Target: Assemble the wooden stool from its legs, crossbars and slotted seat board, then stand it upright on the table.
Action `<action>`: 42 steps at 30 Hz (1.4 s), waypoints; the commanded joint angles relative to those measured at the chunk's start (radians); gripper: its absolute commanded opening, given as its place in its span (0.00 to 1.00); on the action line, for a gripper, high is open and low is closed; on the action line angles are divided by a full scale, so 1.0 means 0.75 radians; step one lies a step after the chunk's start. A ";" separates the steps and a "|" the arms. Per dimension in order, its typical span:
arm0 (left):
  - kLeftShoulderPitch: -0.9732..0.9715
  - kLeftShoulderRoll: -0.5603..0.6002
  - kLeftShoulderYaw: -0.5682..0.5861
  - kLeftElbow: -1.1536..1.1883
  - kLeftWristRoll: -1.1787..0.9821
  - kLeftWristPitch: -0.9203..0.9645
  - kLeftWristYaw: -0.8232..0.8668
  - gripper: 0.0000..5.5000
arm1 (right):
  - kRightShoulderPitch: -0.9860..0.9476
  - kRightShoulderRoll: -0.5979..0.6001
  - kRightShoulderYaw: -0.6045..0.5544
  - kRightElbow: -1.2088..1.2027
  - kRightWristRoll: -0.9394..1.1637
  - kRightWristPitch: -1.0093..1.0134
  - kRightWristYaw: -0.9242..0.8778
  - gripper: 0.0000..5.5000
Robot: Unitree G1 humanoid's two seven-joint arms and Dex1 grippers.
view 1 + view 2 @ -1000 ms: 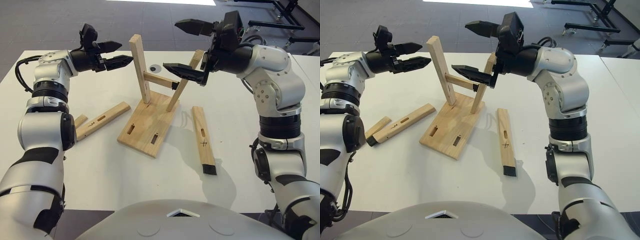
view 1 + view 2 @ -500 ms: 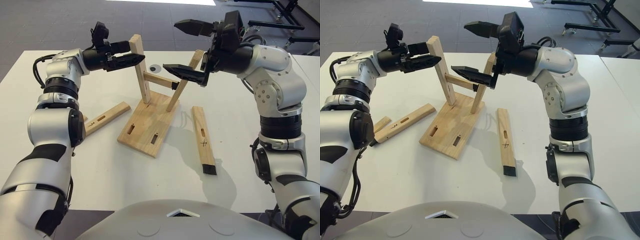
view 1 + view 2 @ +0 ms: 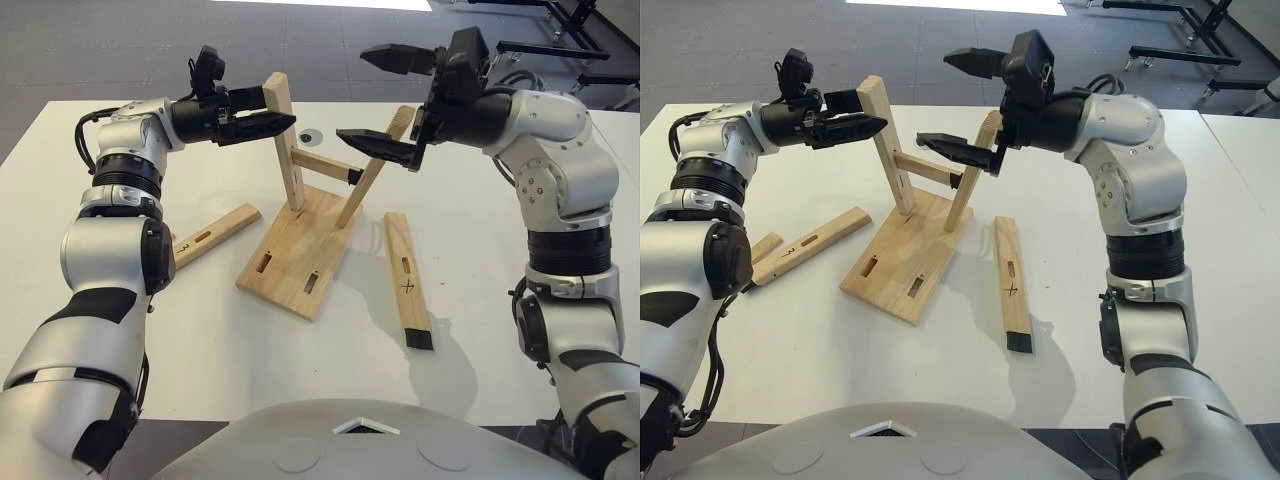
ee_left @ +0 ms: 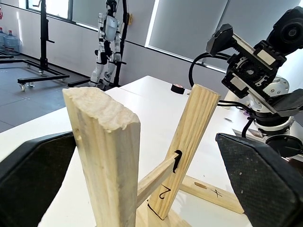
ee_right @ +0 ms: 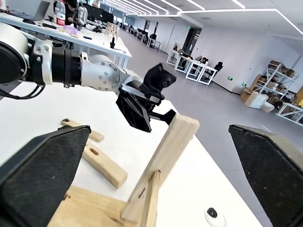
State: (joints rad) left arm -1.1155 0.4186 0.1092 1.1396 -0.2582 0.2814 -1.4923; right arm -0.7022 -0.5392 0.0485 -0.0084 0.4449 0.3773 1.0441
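Note:
The slotted seat board (image 3: 290,262) lies flat mid-table. Two legs stand in it: an upright one (image 3: 285,140) and a tilted one (image 3: 372,170), joined by a crossbar (image 3: 322,167). My left gripper (image 3: 278,108) is open, and its fingers (image 4: 33,179) straddle the upright leg's top (image 4: 106,142). My right gripper (image 3: 352,93) is wide open. One finger is above the tilted leg's top (image 5: 173,142) and one is below it, without touching. A loose leg (image 3: 405,280) lies to the right of the board. Another (image 3: 205,237) lies to its left, beside a short piece (image 3: 765,247).
A small black round object (image 3: 310,135) sits on the table behind the stool parts. The table's far edge (image 3: 330,102) runs close behind both grippers. Metal frames (image 3: 560,50) stand on the floor at the back right.
My left gripper has moved right, from clear of the stool to straddling the upright leg's top. The right gripper has shifted slightly to the right.

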 commanded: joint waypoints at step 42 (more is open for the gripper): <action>0.011 0.080 -0.046 -0.107 0.047 -0.046 -0.020 0.95 | -0.171 0.077 0.025 0.616 -0.392 -0.598 -0.092 0.98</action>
State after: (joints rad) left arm -1.1054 0.4617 0.0641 1.0706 -0.2249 0.2694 -1.5258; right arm -0.8180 -0.4881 0.1014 0.5090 0.0913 -0.1157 0.9489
